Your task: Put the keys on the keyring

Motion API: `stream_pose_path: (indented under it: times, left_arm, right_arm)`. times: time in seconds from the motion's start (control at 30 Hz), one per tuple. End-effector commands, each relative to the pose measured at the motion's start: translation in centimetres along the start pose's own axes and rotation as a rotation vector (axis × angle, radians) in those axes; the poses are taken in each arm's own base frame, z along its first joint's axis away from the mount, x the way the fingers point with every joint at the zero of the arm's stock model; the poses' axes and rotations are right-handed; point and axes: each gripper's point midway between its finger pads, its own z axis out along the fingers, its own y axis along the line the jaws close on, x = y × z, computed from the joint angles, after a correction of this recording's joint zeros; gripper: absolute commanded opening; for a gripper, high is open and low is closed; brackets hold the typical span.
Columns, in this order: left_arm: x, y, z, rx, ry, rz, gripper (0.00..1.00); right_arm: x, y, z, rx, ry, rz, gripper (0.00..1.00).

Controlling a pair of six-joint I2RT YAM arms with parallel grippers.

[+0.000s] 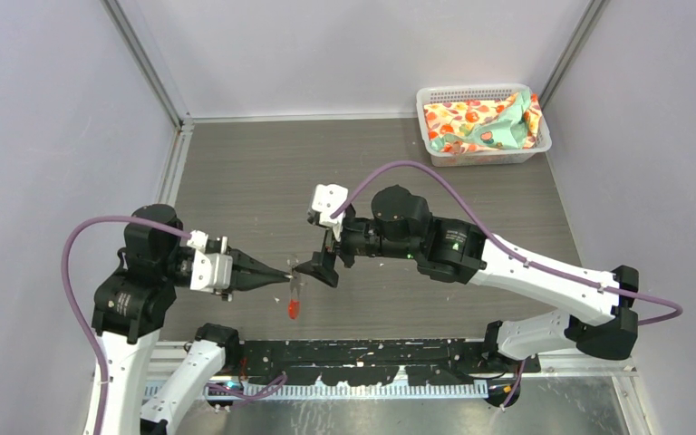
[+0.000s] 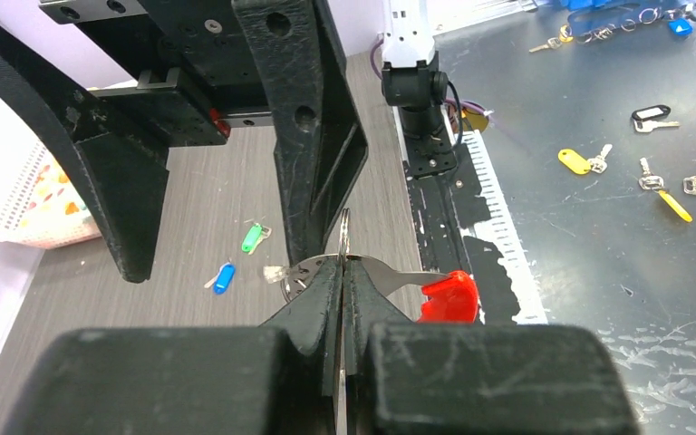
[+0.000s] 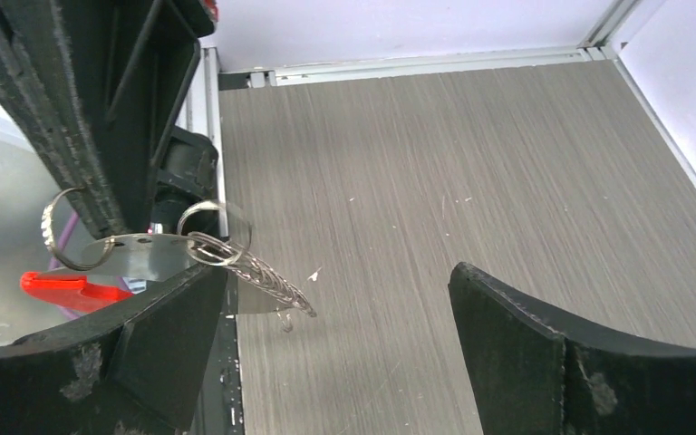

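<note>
Top external view showed the left gripper [image 1: 281,274] clamped on the keyring [image 1: 295,295], lifting it off the table [image 1: 263,172], probably to present its loops to the right gripper [image 1: 319,268], whose jaws stood wide apart just beside it. The blue key [image 2: 224,277] and green key [image 2: 252,239] lay loose on the table, unseen from above. Whether the coil was parted was unclear.

Table top [image 1: 254,172]: grey wood-grain board, walled by pale panels on three sides.
Basket [image 1: 485,159]: white plastic lattice, at the far right corner of the board.
Basket contents: crumpled bag [image 1: 480,122], orange, yellow and teal print.
Near edge: black strip [image 1: 362,353], scuffed and patchy.
Metal bench [image 2: 598,272]: scratched sheet beyond the strip.
On the bench: yellow-tagged key [image 2: 575,161], black-framed tag [image 2: 650,113], blue tag [image 2: 680,25], lying well apart.
</note>
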Motion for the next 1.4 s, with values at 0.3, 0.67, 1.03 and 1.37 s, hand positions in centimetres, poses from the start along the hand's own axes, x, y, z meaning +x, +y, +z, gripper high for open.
stream_pose_path:
  times: [0.3, 0.67, 1.03, 1.37]
  left_arm:
    - [-1.2, -0.6, 0.0, 0.022, -0.037, 0.082, 0.00]
    - [0.3, 2.0, -0.3, -0.108, -0.004, 0.466, 0.00]
    - [-0.3, 2.8, -0.2, -0.099, -0.008, 0.463, 0.00]
    - [-2.0, 3.6, 0.2, -0.113, -0.079, 0.211, 0.00]
  right_arm:
    - [-3.3, 1.6, -4.4, -0.076, -0.062, -0.050, 0.93]
    - [-5.1, 3.2, -6.2, -0.156, -0.123, -0.056, 0.73]
    - [-5.9, 3.2, -4.0, -0.145, -0.155, -0.096, 0.66]
    - [-6.0, 3.4, -2.3, -0.123, -0.176, -0.137, 0.56]
